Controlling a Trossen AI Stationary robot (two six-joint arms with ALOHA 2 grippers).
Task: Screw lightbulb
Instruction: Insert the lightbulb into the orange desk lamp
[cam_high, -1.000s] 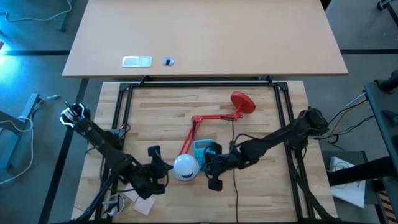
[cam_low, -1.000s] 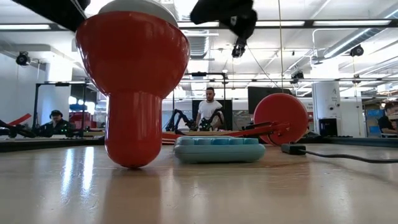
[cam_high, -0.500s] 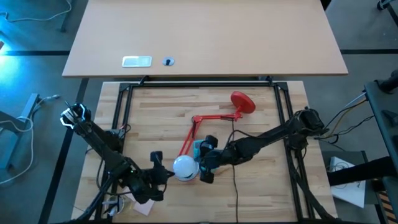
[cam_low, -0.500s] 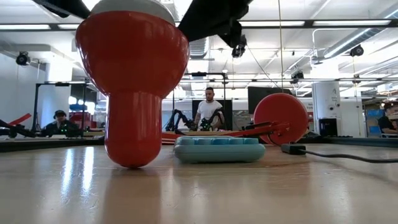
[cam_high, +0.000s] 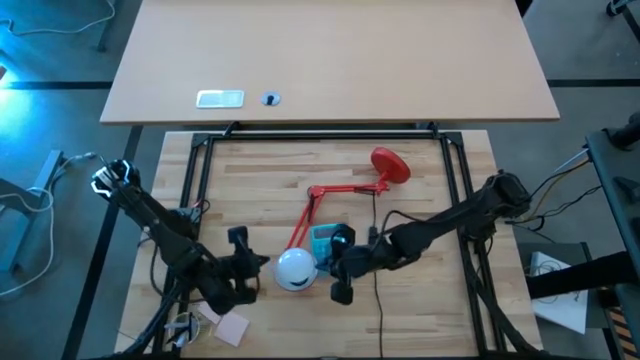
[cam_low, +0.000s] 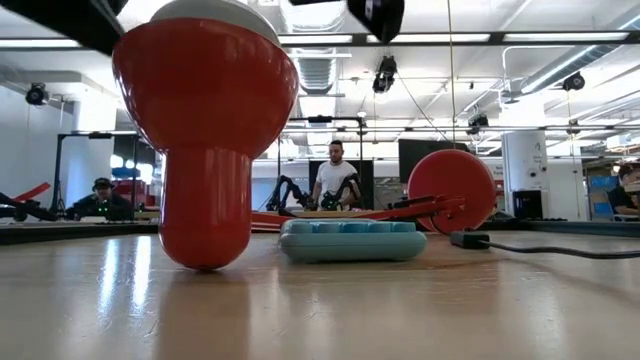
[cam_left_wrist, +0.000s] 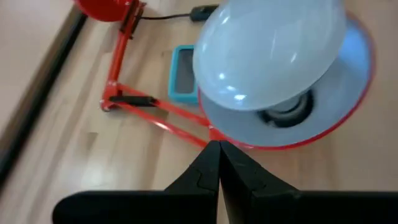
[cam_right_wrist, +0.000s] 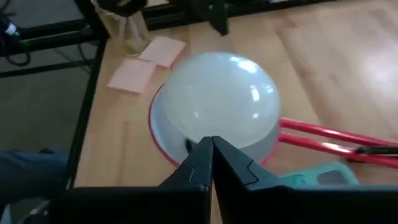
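Note:
The red desk lamp lies on the table, its round base (cam_high: 390, 165) far right. Its shade (cam_low: 205, 130) stands on its neck with the opening up. The white lightbulb (cam_high: 297, 268) sits dome up in the shade, and the dark socket (cam_left_wrist: 286, 113) shows under its edge. My left gripper (cam_high: 260, 263) is shut just left of the shade, pointing at its rim (cam_left_wrist: 249, 144). My right gripper (cam_high: 330, 269) is shut just right of the bulb (cam_right_wrist: 217, 93) and above the shade's rim. Neither one touches the lamp or the bulb.
A teal calculator (cam_high: 325, 240) lies right behind the shade, beside the lamp's red arm (cam_high: 340, 190). A black cable (cam_high: 379, 310) runs to the near edge. Pink notes (cam_high: 232, 330) lie near left. Black frame rails (cam_high: 320, 133) border the table. People show far behind (cam_low: 335, 180).
My right gripper went in toward the bulb, then drew back toward the table's right and near edge. My left gripper backed away from the shade toward the left edge. The shade with the bulb has shifted a little to the left.

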